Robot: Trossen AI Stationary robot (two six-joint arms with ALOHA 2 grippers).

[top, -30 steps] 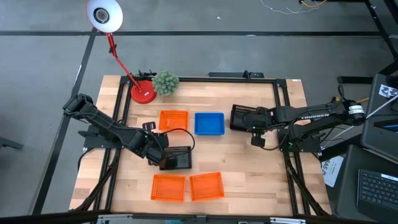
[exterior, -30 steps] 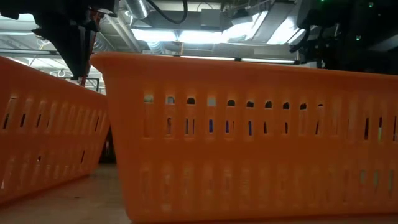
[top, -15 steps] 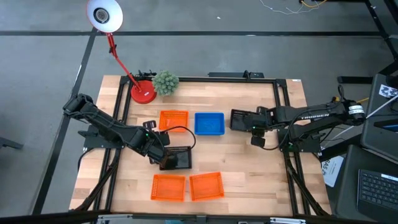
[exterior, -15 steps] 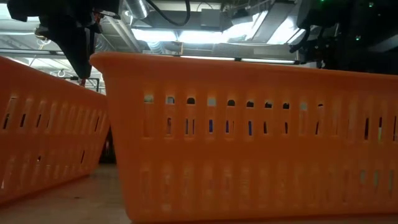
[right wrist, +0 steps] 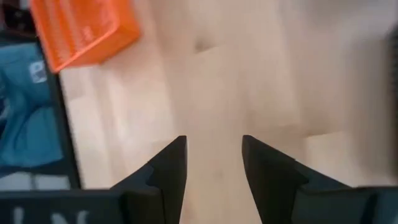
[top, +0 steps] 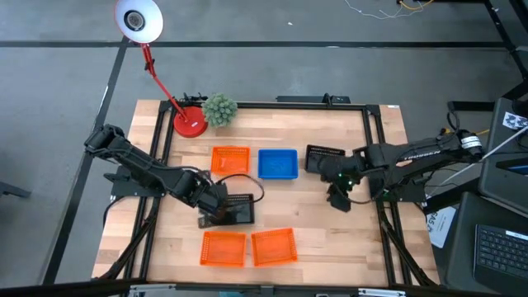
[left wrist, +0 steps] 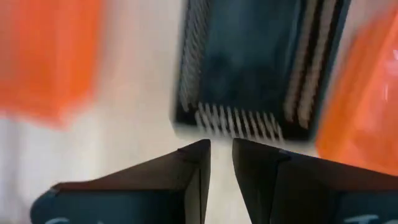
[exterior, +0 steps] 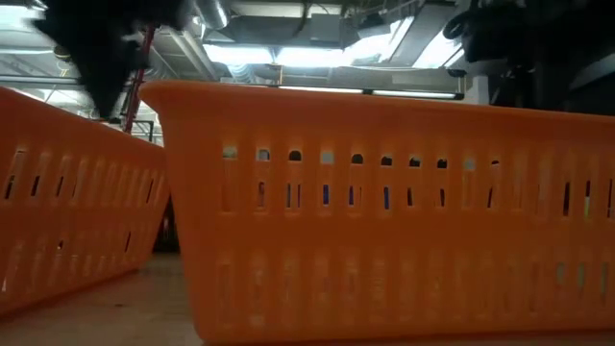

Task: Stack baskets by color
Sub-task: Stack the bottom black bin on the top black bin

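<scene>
A black basket (top: 236, 210) lies flat on the table's middle. My left gripper (left wrist: 221, 155) hangs just off its left end (left wrist: 236, 121), fingers a narrow gap apart with nothing between them. A second black basket (top: 324, 156) rests on the table just right of the blue basket (top: 278, 163). My right gripper (top: 337, 195) stands on the near side of that black basket, open over bare wood (right wrist: 214, 155). One orange basket (top: 230, 158) sits left of the blue one. Two more orange baskets (top: 224, 247) (top: 274, 245) sit by the near edge.
A red lamp base (top: 190, 123) and a fuzzy green ball plant (top: 219, 108) stand at the far left. In the low view the two near orange baskets (exterior: 384, 211) fill the picture, with both arms dark above them. Bare wood lies at the table's near right.
My right gripper has opened and let go of the black basket, then drawn back toward the near edge and risen a little, turning as it went. That basket now lies flat beside the blue one. My left gripper has tipped and turned on the spot.
</scene>
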